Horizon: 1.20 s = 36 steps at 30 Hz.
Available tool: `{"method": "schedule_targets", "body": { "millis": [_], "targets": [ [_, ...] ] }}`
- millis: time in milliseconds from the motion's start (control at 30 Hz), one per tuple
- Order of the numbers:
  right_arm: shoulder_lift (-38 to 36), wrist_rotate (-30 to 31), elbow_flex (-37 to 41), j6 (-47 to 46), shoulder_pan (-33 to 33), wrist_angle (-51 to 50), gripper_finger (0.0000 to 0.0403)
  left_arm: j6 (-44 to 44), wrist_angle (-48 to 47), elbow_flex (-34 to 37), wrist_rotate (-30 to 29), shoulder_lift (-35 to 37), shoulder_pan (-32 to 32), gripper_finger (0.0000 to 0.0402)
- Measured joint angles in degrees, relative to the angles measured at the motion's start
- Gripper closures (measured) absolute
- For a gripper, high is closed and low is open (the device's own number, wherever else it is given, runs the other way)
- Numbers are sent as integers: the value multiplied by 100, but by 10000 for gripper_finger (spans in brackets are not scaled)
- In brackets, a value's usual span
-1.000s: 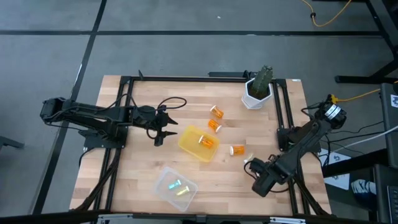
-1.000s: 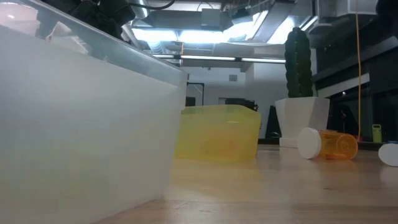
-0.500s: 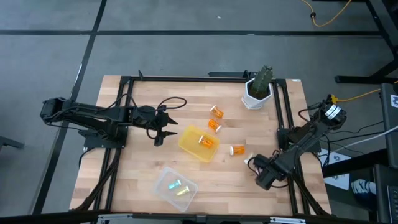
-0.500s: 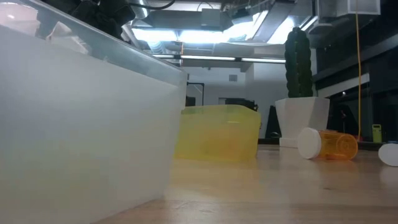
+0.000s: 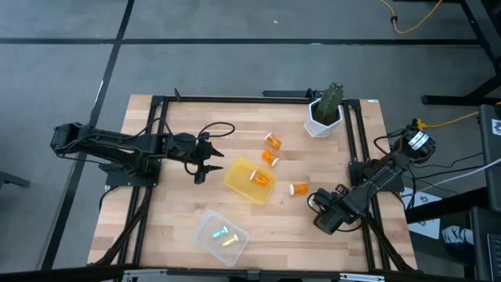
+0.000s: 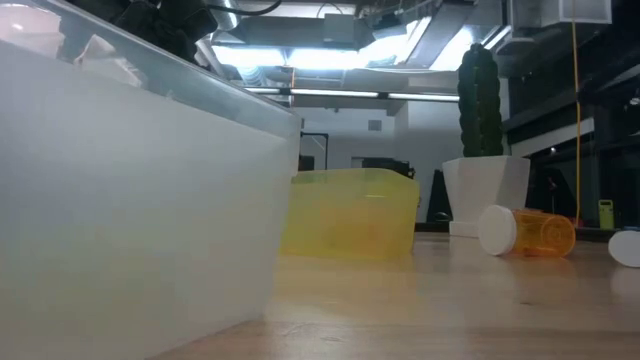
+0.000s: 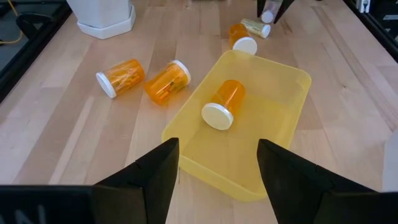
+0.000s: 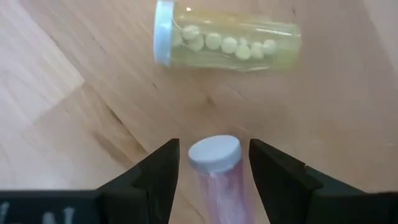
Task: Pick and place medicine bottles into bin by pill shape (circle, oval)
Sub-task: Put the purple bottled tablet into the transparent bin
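Observation:
My right gripper is open near the table's right front. Its fingers stand on either side of a pale purple vial with a white cap, which lies along them on the table. Just beyond lies a yellow-green vial of round pills. My left gripper is open and empty, left of the yellow bin, which holds one orange bottle. Three orange bottles lie on their sides on the table.
A clear bin with pastel vials stands at the front centre and fills the left of the low view. A white plant pot stands at the far right. Black frame rails run along the table's sides.
My right gripper has moved a little toward the table's far edge and its left, coming down to the vials by the nearest orange bottle. The bottles and bins have stayed where they were.

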<state>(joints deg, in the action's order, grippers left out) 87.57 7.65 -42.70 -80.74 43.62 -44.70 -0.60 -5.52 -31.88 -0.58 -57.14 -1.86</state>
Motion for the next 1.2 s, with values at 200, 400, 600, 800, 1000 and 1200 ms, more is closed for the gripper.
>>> {"method": "schedule_targets", "body": {
  "millis": [200,400,600,800,1000,1200],
  "targets": [
    [0,-918,0,-17,-29,-1,206,1,0,0,-2,0,0,190],
    [0,-723,0,54,-33,-51,206,0,0,0,0,0,1,190],
    [0,-471,0,632,-33,-36,206,0,0,0,-1,0,1,190],
    [0,-453,0,637,-33,-36,206,0,0,0,-2,0,1,190],
    [0,-294,0,409,-33,-12,207,0,0,0,-1,0,1,190],
    [2,-625,0,-5,-33,-30,226,0,0,0,-2,0,0,190]
  ]
}}
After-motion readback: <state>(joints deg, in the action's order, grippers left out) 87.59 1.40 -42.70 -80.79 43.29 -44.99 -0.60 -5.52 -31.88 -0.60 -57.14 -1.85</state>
